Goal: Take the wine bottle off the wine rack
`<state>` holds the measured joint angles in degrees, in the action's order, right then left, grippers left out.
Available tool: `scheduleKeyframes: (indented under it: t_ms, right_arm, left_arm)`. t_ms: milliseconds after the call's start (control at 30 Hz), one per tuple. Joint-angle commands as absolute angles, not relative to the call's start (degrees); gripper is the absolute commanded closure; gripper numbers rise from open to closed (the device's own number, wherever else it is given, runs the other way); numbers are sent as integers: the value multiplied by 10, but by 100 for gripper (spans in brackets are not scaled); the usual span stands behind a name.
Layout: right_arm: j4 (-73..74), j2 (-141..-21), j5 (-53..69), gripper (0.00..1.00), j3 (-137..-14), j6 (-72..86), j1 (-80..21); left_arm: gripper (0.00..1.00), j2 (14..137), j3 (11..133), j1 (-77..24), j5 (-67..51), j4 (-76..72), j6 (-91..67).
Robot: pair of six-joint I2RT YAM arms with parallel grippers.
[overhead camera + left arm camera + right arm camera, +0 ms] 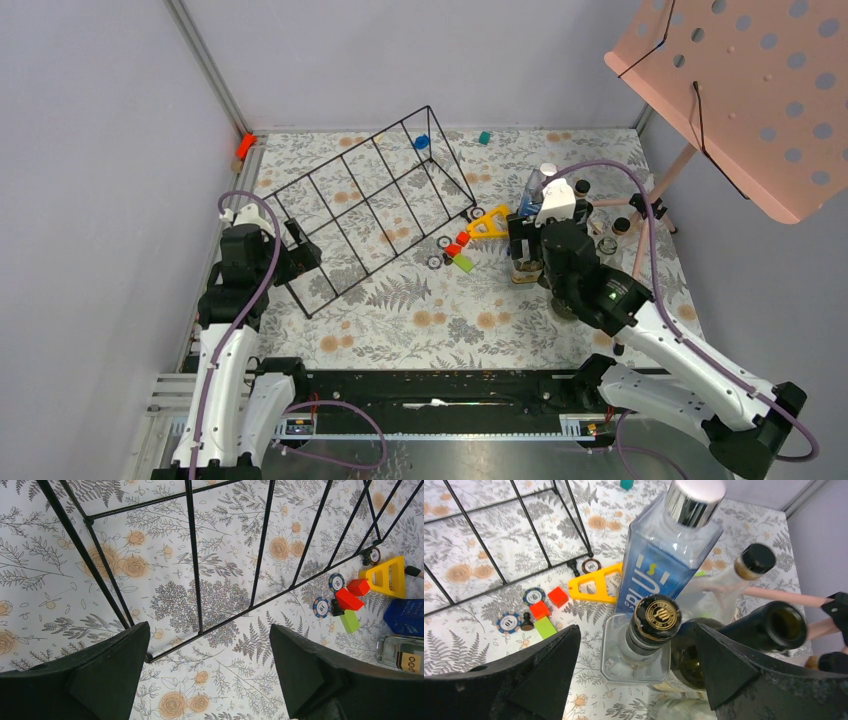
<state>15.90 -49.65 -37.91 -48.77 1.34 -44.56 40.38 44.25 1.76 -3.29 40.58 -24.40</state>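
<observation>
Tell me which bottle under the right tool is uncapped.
The dark bottle, rightmost: its mouth is open. The blue-labelled bottle, the gold-topped bottle and the black-capped bottle behind are all capped.

Yellow triangular frame (pixel 489 222) on floral cloth (pixel 400 330): red blocks (pixel 458 244), green block (pixel 465 263), poker chips (pixel 436 262) just left of it; blue-labelled clear bottle (pixel 533 190) just right; pink music stand (pixel 750 90) well right.

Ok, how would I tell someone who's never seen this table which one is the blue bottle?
Start at the big black wire wine rack. Just past its right end, beyond the yellow triangle, bottles huddle under the right gripper. The blue bottle is the tall square-sided one, alone in having a blue label and silver cap; its neighbours have black caps or an open neck.
</observation>
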Motion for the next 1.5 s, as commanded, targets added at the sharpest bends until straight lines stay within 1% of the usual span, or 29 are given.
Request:
scheduleKeyframes:
  t_ms: [0, 33, 67, 100, 200, 367, 433, 533, 633, 800, 867, 1000, 1067, 1233, 1367, 1467]
  right_arm:
    - [182, -481, -380, 9, -553, -11, -443]
    - [206, -486, -376, 8, -574, -9, -444]
    - [235, -495, -371, 3, -602, -5, -444]
    - [272, -505, -363, 1, -630, 11, -444]
    - [399, -548, -325, 0, -736, 63, -444]
    - [592, -633, -204, 0, -898, 127, -443]
    - [626, -652, -178, 0, -930, 157, -444]
    - [638, -657, -167, 0, -947, 205, -444]
    - [629, -636, -165, 0, -936, 233, -444]
    - [674, -655, -119, 0, -987, 210, -442]
    - [680, -662, -85, 0, -995, 186, -434]
    - [640, -651, -24, 0, -944, 175, -399]
    - [631, -646, -29, 0, -932, 173, -392]
    - [624, -620, -99, 0, -930, 161, -391]
    - [602, -571, -162, 0, -913, 158, -392]
    - [574, -527, -173, 0, -904, 147, -392]
  left_arm:
    - [1, 407, 454, 18, -38, 377, -245]
    - [1, 410, 457, 18, -38, 376, -246]
    - [1, 415, 462, 18, -38, 378, -247]
    - [1, 423, 469, 18, -39, 383, -248]
    - [1, 439, 493, 18, -44, 391, -249]
    - [1, 463, 547, 18, -36, 414, -248]
    - [1, 474, 573, 18, -33, 429, -248]
    - [1, 491, 605, 18, -44, 454, -245]
    - [1, 500, 629, 17, -56, 476, -240]
    - [1, 498, 666, 3, -66, 500, -228]
    - [1, 488, 678, -24, -55, 499, -222]
    - [1, 481, 708, -66, -43, 506, -225]
    - [1, 482, 725, -90, -34, 514, -231]
    - [1, 493, 765, -145, -8, 533, -238]
    - [1, 529, 825, -205, 26, 569, -247]
    - [1, 557, 882, -236, 33, 588, -255]
